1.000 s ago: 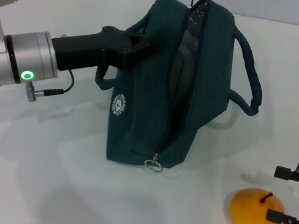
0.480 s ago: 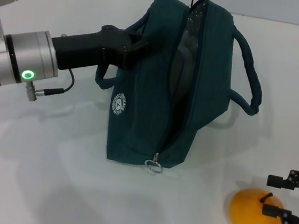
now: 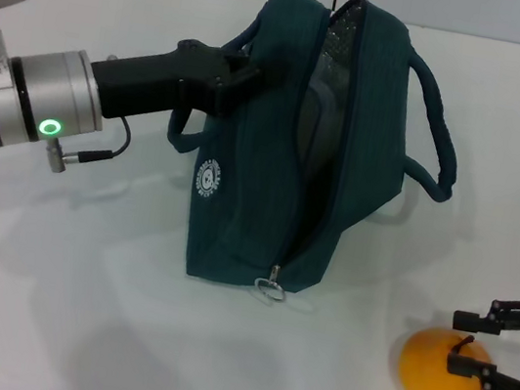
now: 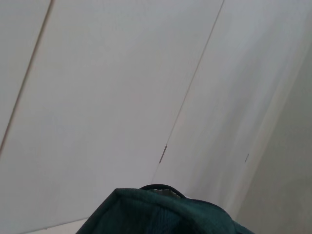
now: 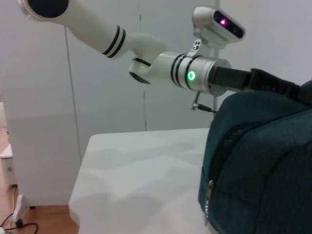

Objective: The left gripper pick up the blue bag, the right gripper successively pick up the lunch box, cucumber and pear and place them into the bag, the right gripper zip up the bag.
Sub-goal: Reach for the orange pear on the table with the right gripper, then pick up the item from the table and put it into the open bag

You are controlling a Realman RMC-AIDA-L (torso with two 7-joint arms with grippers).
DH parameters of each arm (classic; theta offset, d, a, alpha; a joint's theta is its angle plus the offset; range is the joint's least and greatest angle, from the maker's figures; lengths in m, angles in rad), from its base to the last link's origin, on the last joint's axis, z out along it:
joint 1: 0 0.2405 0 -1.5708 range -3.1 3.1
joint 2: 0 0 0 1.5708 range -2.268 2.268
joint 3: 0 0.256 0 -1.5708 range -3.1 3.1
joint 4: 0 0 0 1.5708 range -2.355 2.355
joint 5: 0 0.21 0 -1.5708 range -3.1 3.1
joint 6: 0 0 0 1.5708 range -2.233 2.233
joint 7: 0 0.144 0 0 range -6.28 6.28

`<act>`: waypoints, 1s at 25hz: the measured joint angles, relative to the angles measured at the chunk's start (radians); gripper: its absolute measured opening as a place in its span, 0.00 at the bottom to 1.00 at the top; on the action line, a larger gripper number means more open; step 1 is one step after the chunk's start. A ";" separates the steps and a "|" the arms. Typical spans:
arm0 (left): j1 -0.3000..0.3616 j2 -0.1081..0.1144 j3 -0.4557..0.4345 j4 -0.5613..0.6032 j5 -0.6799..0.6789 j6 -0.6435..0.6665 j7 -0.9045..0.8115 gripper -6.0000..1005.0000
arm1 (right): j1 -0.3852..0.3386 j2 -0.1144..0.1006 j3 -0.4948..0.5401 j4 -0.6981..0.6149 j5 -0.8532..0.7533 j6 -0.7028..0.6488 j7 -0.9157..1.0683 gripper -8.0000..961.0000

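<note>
One squat yellow-orange pear (image 3: 445,373) with a short dark stem sits on the white table (image 3: 71,324) at the near right, well apart from the bag and lower right of it in the head view. Around the pear's right side stands the right gripper (image 3: 472,345), a black two-fingered claw reaching in from the right edge; its fingers are spread apart, one just beyond the pear's far side and the other over its right flank by the stem, and whether either finger touches the fruit cannot be told. It holds nothing. To the left and farther back stands the large dark teal-blue fabric bag (image 3: 247,213), upright with its long central zipper open along the top and down the near end, where a metal ring pull (image 3: 270,289) hangs just above the table. A small white round logo (image 3: 207,179) shows on its left side, and a rope-like handle (image 3: 436,134) loops out on its right. Dark contents show through the open slot, but what they are cannot be told. The left gripper (image 3: 242,71), a black claw on a silver cylindrical wrist with a green lit ring, comes in from the left and is closed on the bag's upper left edge by the left handle, holding the bag up. The right wrist view shows the bag's zipper end (image 5: 210,191) close by and the left arm (image 5: 195,75) beyond it.
</note>
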 joint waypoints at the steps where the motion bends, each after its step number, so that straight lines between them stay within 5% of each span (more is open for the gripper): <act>1: -0.001 0.000 0.000 0.000 0.000 0.000 0.000 0.04 | 0.001 0.000 -0.002 0.000 0.000 0.000 0.000 0.36; 14: -0.004 0.000 0.000 -0.003 0.006 -0.002 0.002 0.04 | 0.006 0.002 -0.006 0.000 -0.002 0.001 0.020 0.26; 25: -0.002 0.000 0.000 -0.003 0.006 -0.003 0.002 0.04 | 0.006 0.008 -0.008 -0.011 0.005 -0.018 0.012 0.05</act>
